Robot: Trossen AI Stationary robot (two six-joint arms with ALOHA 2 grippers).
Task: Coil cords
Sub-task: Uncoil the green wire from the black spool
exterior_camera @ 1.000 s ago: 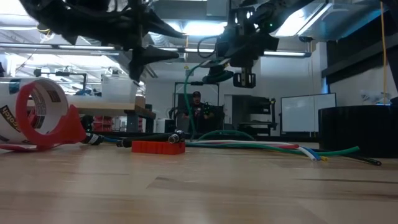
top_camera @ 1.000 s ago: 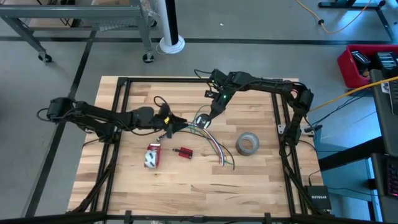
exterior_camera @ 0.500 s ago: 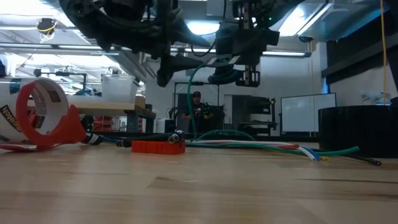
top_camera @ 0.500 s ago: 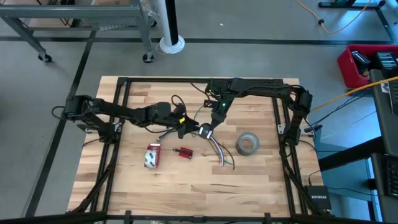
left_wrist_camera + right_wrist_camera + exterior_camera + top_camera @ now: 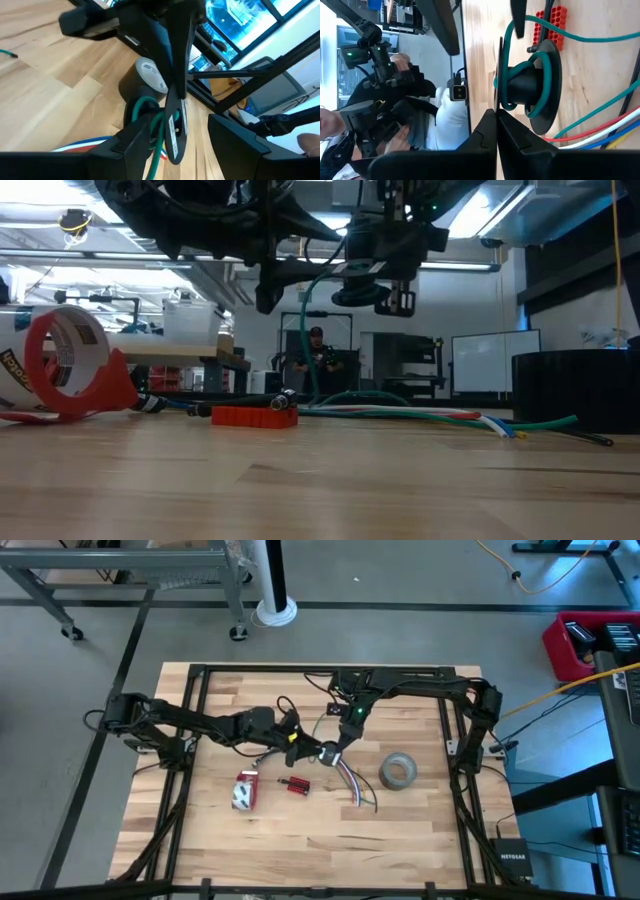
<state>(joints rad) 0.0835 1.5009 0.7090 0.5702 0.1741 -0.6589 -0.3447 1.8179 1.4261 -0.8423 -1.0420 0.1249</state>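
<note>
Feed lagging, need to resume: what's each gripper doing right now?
Left gripper: open, beside the green cord.
Right gripper: shut on the black spool carrying the cord.

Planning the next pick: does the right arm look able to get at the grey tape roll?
Probably yes. The grey tape roll lies bare on the table beside the right gripper, nothing over it; but that gripper seems busy with the green cord.

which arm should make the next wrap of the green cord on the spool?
Left, probably. The right gripper is shut on the black spool, holding it above the table. The green cord already loops round its hub. The left gripper sits right beside it, free to guide the cord.
</note>
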